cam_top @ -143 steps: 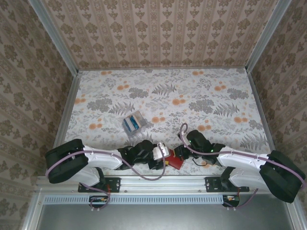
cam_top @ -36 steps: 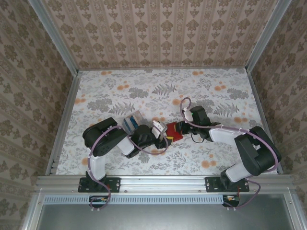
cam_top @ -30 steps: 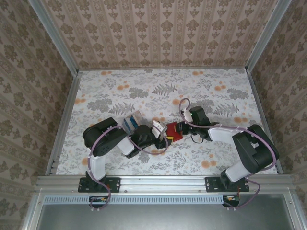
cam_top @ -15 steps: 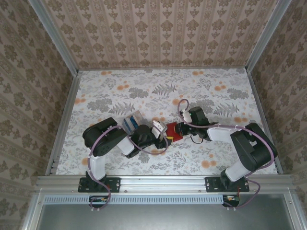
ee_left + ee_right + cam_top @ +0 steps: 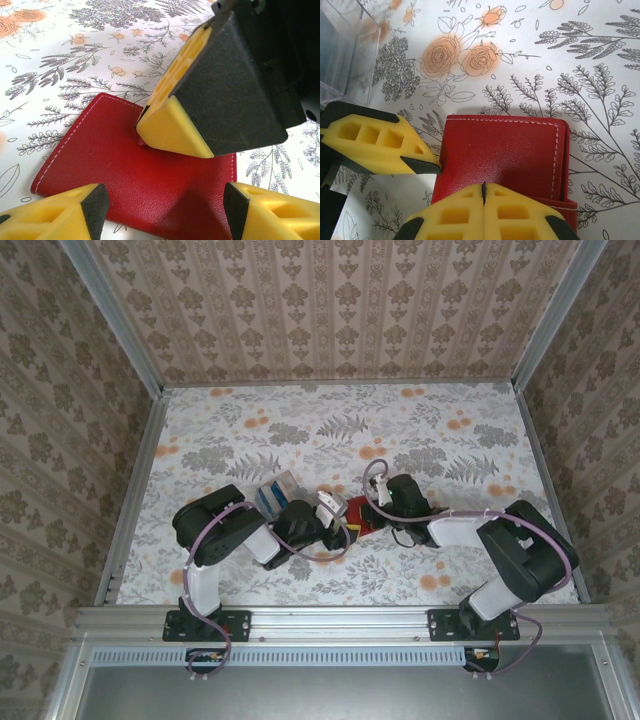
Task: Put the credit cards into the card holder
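Floral desk (image 5: 450,440): closed red card holder (image 5: 505,150) is pinched by clenched right end effector (image 5: 484,192); left end effector (image 5: 165,199) is released astride its edge. Holder could be pushed away unopened.

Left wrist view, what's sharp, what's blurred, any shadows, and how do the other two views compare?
Left wrist: wallet sharp, own jaws at the bottom soft, dark shadow on the leather under the right jaws. Right wrist: stitching crisp, clear box at top left blurred. Top external: even light, no glare.
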